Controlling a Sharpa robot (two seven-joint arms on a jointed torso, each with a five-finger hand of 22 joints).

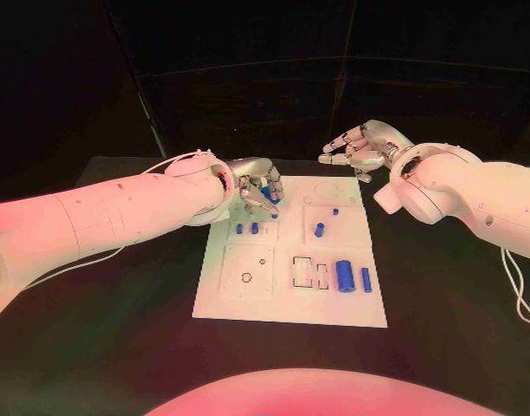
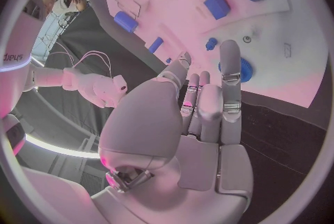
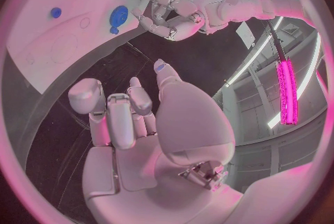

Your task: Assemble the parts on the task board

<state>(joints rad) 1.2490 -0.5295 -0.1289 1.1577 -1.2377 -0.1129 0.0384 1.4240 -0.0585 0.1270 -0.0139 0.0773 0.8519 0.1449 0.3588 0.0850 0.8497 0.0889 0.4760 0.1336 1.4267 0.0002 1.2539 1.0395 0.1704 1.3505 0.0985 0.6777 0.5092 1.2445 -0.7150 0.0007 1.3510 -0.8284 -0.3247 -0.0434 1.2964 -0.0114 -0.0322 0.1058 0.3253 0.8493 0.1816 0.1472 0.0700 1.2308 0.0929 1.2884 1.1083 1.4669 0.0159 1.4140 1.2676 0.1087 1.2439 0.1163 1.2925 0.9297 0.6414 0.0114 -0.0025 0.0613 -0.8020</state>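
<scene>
A white task board lies in the middle of a black table, its long side running away from the robot. On the near half of the board, toward its right side, a thick blue cylinder lies flat with a thinner blue pin just to its right. Farther back, near the middle of the board, another blue pin stands upright, and two short blue pegs stand side by side toward the left edge.

At the far left corner of the board, the left hand reaches in from the left with its fingers pointing down onto the board around a round blue part. Whether the fingers actually grip that part cannot be told.

Beyond the far right corner of the board, the right hand hovers over the black table with its fingers loosely curled and apart, holding nothing.
</scene>
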